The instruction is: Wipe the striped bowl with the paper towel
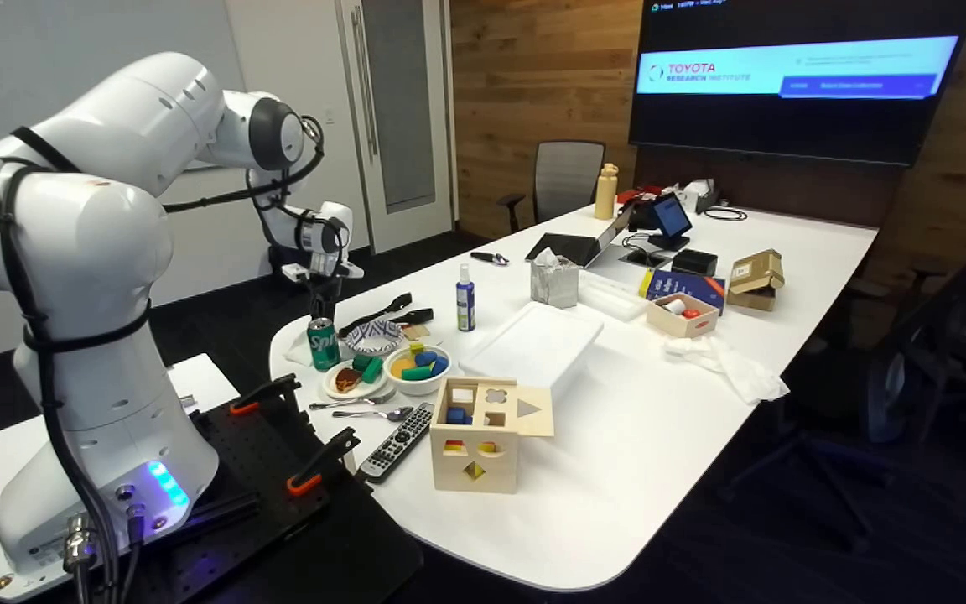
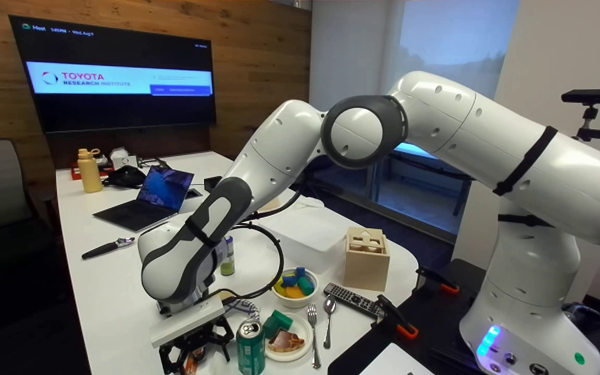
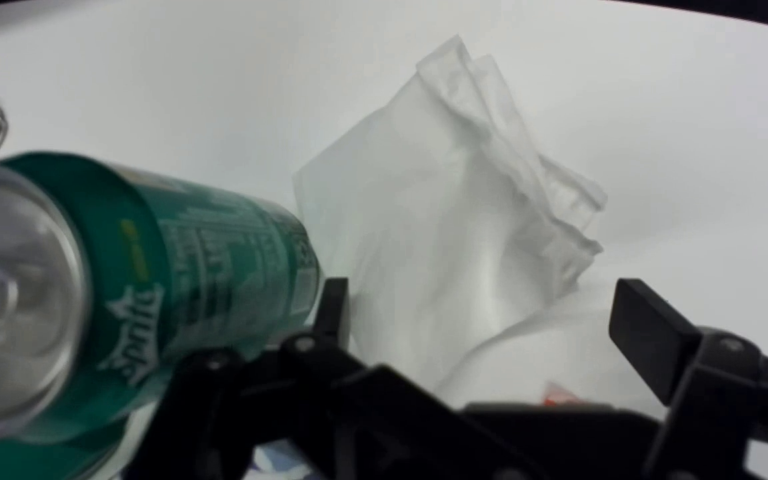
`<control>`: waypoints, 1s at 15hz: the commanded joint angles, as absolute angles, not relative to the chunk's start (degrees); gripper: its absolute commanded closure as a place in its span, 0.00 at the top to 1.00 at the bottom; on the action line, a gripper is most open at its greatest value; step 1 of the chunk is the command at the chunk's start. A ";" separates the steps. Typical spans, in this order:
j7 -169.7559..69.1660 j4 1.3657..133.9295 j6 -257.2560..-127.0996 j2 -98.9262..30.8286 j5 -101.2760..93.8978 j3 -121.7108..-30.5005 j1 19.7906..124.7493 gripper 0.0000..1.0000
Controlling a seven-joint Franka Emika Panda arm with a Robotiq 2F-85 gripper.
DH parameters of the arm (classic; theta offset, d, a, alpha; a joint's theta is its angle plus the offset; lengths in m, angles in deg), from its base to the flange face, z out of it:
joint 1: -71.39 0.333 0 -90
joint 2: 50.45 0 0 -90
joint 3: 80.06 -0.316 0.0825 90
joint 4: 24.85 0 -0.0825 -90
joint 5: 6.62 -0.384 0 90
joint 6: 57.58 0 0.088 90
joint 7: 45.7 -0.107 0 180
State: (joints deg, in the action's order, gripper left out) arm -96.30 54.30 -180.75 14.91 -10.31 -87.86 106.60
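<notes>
the blue-and-white striped bowl (image 1: 375,338) sits just right of the green metal can (image 1: 323,346) in an exterior view. in the wrist view, the creased white paper towel (image 3: 431,200) shows between the wide-parted jaws of the black gripper (image 3: 491,323), white tabletop (image 3: 704,147) running to its curved edge.

In an exterior view, the gripper (image 2: 197,358) at lower left, jaws apart — green can (image 2: 250,351) just beside it, striped bowl (image 2: 250,310) partly hidden, wooden box (image 2: 365,271) right of centre — and a wall screen (image 2: 115,78) upper left.
</notes>
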 commanded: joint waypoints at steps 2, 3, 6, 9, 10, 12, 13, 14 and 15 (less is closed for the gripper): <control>-95.43 46.95 -175.95 19.16 -10.22 -87.74 106.97 0.66; -95.50 45.94 -175.23 19.84 -10.28 -87.76 106.99 0.58; -95.52 43.01 -172.86 21.78 -10.45 -87.87 106.92 0.35; -95.43 40.56 -171.33 23.26 -10.37 -87.86 106.99 0.11; -95.25 40.37 -171.41 23.30 -10.35 -87.92 106.98 0.05; -95.18 40.80 -171.55 22.43 -10.21 -88.00 107.23 0.00; -95.35 42.06 -172.02 21.33 -9.77 -88.24 107.18 0.00; -95.66 43.10 -172.24 20.13 -9.57 -88.13 107.45 0.00; -96.12 43.91 -172.15 19.11 -9.46 -88.03 107.61 0.00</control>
